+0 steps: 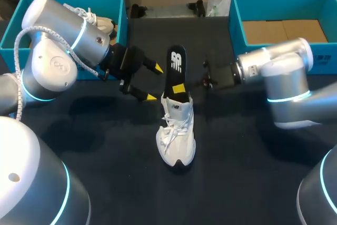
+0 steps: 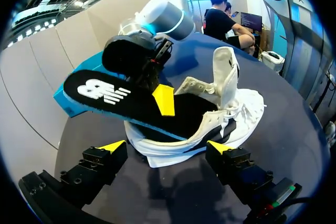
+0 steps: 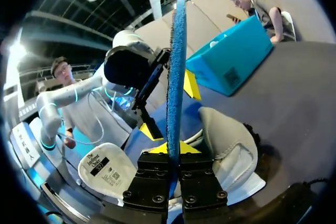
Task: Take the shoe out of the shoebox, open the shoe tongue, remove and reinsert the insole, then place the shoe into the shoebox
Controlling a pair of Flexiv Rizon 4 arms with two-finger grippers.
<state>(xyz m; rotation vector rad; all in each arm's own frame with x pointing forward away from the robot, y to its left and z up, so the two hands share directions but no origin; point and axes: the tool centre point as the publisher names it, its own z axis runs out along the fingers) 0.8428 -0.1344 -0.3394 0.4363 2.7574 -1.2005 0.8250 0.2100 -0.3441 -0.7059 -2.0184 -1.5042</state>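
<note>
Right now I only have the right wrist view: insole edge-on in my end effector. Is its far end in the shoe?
Observer: Yes. The left wrist view shows the lower end of the insole down in the opening of the white shoe, with the logo end sticking up and out. The right end effector is shut on it.
Operator: Tongue in the way?
Observer: No. The tongue stands pulled up, clear of the insole.
Operator: Left end effector?
Observer: The left end effector is open. In the head view it sits beside the shoe's heel, apart from both shoe and insole.
</note>
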